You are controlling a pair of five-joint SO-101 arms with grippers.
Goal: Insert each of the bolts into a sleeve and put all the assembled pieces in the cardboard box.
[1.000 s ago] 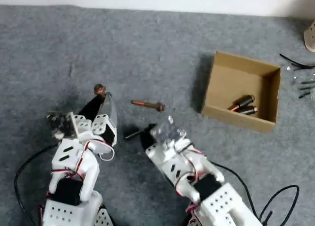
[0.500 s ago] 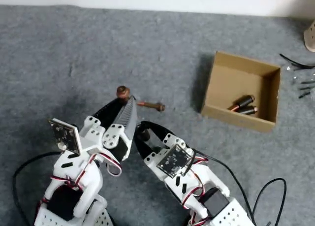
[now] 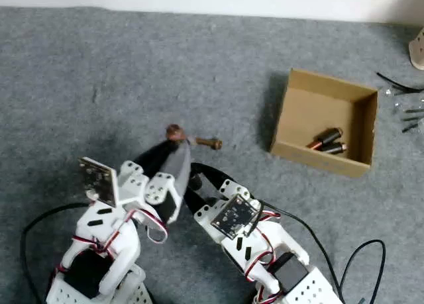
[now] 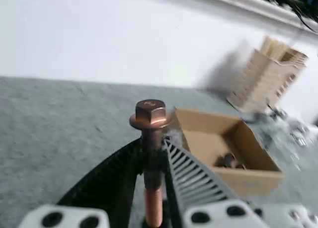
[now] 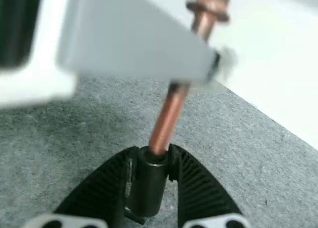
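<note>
My left gripper (image 4: pixel 153 161) is shut on a copper bolt (image 4: pixel 150 138), hex head up; the same bolt's head (image 3: pixel 174 131) tops that gripper (image 3: pixel 172 159) in the high view. My right gripper (image 5: pixel 149 181) is shut on a black sleeve (image 5: pixel 148 184), and the bolt's shank (image 5: pixel 168 116) enters the sleeve's mouth from above. The two grippers meet near the table's middle, with the right gripper (image 3: pixel 193 181) just beside the left. A second copper bolt (image 3: pixel 205 142) lies on the carpet past them. The cardboard box (image 3: pixel 292 149) at the right holds two assembled pieces (image 3: pixel 328 141).
Grey carpet (image 3: pixel 99 72) covers the table. Black wires and small parts (image 3: pixel 404 108) lie beyond the box at the right edge. A slatted wooden holder (image 4: pixel 271 74) stands behind the box in the left wrist view. Cables (image 3: pixel 371 264) trail at the lower right.
The left gripper carried its bolt rightward to the right gripper, which turned to face it with the sleeve. The bolt's tip now sits in the sleeve's mouth.
</note>
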